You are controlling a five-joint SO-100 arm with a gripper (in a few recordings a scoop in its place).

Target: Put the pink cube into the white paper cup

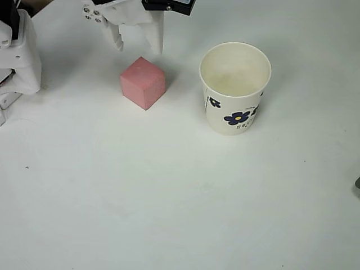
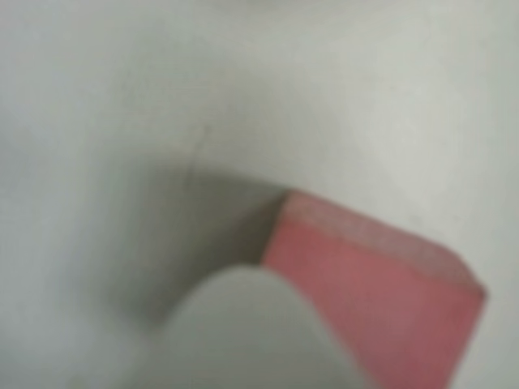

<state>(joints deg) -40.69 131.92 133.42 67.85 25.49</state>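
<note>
Just beside white paper cup (image 1: 235,89), pink cube (image 1: 143,82); cup's inside bare.

Matte pink cube (image 1: 143,82) sits flat on table, corner toward camera, near upright, empty, blue-flowered white paper cup (image 1: 235,87) to its right.

Plain white table (image 1: 169,214), soft even light.

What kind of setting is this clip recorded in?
Most likely a tabletop robot practice setup, not a home or kitchen. A plain white table holds just two props, a pink cube and a flowered white paper cup, with the white gripper open near the cube.
</note>
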